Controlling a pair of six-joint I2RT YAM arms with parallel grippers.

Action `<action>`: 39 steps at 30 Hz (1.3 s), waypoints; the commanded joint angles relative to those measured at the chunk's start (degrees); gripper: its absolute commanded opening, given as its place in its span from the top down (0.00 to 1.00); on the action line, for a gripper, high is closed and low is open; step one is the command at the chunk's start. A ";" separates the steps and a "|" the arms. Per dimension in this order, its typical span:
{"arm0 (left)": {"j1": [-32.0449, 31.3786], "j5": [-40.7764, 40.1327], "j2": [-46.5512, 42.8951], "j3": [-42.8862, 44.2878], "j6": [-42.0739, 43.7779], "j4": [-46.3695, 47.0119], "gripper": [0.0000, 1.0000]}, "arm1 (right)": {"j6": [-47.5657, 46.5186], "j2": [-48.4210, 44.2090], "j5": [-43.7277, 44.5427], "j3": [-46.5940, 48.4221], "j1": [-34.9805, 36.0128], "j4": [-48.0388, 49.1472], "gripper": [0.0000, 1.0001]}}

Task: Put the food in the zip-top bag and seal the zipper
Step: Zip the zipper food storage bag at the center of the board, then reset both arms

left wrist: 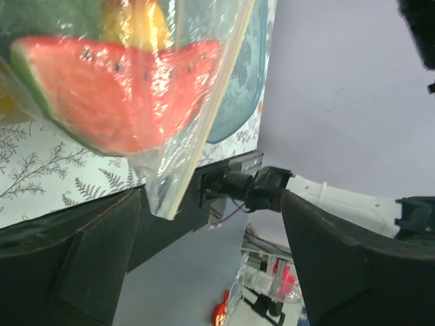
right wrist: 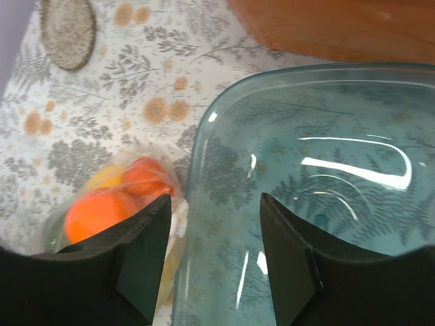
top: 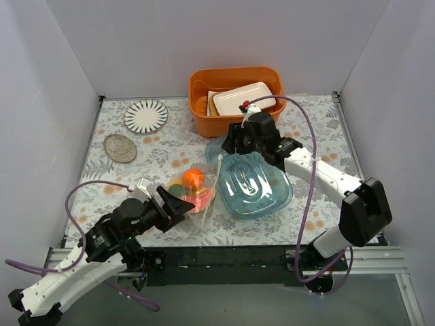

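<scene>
**Both grippers open, fruit in the bag**

The left arm reaches in well above the table from the near-left corner, its left gripper (top: 178, 202) turned on its side at the near-left edge of the zip-top bag (top: 198, 193); its jaws stand wide apart, clamping nothing, and the bag's corner hangs just beside one finger (left wrist: 75, 265).

The right arm bends in from the right; its right gripper (top: 228, 146) hangs over the far-left rim of the blue tray (top: 272, 197), jaws parted and bare.

The bag lies on the table (top: 95, 183) just left of the tray; inside it show the orange (top: 193, 178), the watermelon slice (left wrist: 115, 95) and something yellow; the zipper (left wrist: 198, 136) runs along the tray side, and whether it is sealed I cannot tell.

The orange bin (top: 198, 117) at the far edge holds a white dish (top: 243, 97).
</scene>
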 commanded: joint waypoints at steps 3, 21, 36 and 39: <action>-0.19 -9.63 5.22 9.51 1.97 -8.12 0.02 | -8.22 -4.08 16.44 5.10 -0.82 -11.46 0.37; 0.78 -37.49 35.71 41.58 33.51 -12.62 0.02 | -14.19 -20.86 18.31 -8.95 -16.72 -18.76 0.15; 57.90 11.63 56.64 48.28 49.17 7.06 0.02 | -17.10 -26.49 15.66 -13.96 -25.08 -20.96 0.05; 58.44 7.26 57.79 49.25 51.36 7.68 0.02 | -17.45 -27.63 16.54 -15.63 -26.39 -20.34 0.02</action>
